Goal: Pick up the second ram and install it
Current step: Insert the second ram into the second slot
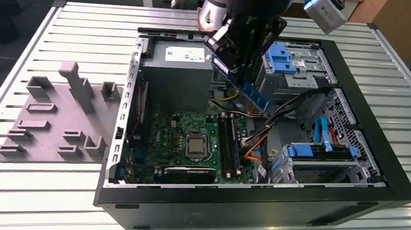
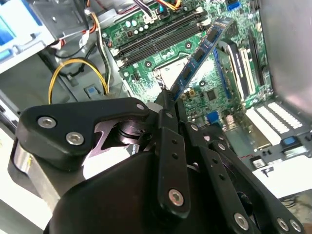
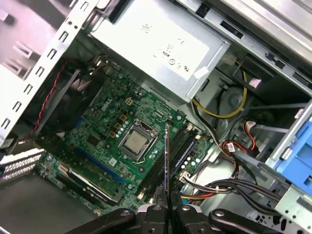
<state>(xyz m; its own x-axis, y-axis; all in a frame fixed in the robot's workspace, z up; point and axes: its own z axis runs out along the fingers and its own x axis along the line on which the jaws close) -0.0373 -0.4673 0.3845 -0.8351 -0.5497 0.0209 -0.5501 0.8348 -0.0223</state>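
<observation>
Gripping the second ram near its middle between closed jaws of the gripper, well above the open computer case. Hanging tilted in the exterior view, lower end pointing toward 5 o'clock, over the gap between the grey power supply and the drive cage with bright blue brackets. Not yet touching the motherboard.

Appearing edge-on in the first wrist view, second ram rising toward 12 o'clock from the fingertips, lying roughly over the black memory slots just beside the processor socket. Slanting toward 1 o'clock in the second wrist view, second ram crossing the board near the socket.

Judging the step in hand as carrying and aligning above the slots. For good seating: levelling the stick parallel to the free slot, centring the edge over the channel, matching notch to key, keeping clear of the yellow cables, pressing evenly along the full length rather than at one end. Latch positions too small to tell.
</observation>
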